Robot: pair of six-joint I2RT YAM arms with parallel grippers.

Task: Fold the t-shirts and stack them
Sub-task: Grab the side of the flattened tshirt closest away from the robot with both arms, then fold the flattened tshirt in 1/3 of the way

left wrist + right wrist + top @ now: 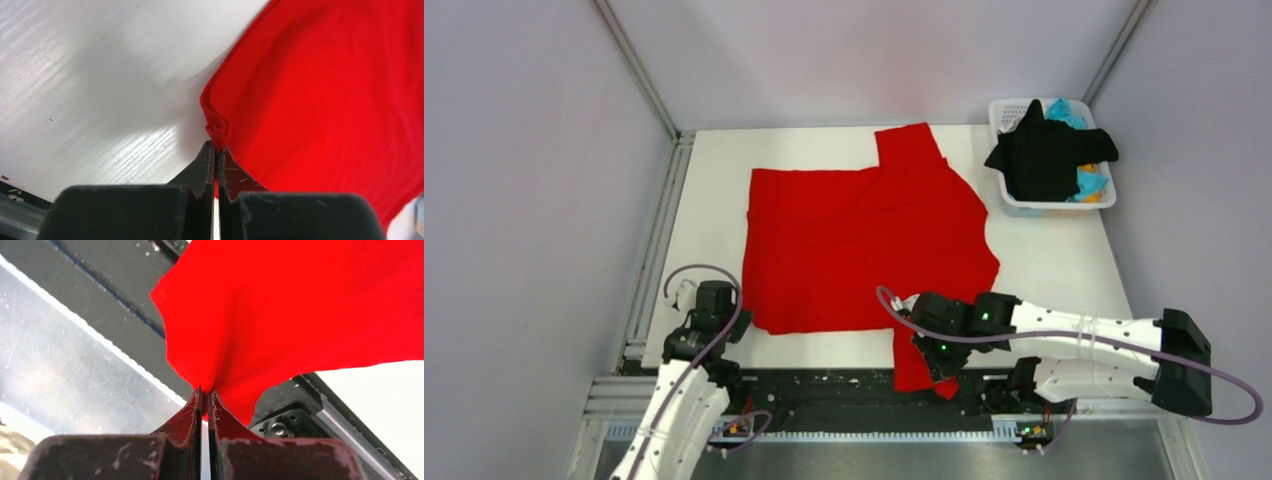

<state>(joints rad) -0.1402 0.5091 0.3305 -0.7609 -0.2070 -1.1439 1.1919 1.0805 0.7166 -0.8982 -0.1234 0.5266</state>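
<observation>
The red t-shirt (864, 240) lies spread on the white table (1044, 270), one sleeve pointing to the back and the other hanging over the near edge. My left gripper (742, 320) is at the shirt's near-left corner. In the left wrist view the left gripper (216, 146) is shut on a bunched fold of the red t-shirt (325, 90). My right gripper (936, 366) is at the near sleeve. The right wrist view shows the right gripper (205, 391) shut on the red t-shirt (300, 305), lifted over the front rail. A black t-shirt (1046, 155) lies over the basket.
A white plastic basket (1005, 112) stands at the back right corner, with cyan cloth (1064, 110) and a bit of orange cloth (1089, 168) under the black shirt. Grey walls close in both sides. A black and metal rail (824, 395) runs along the near edge.
</observation>
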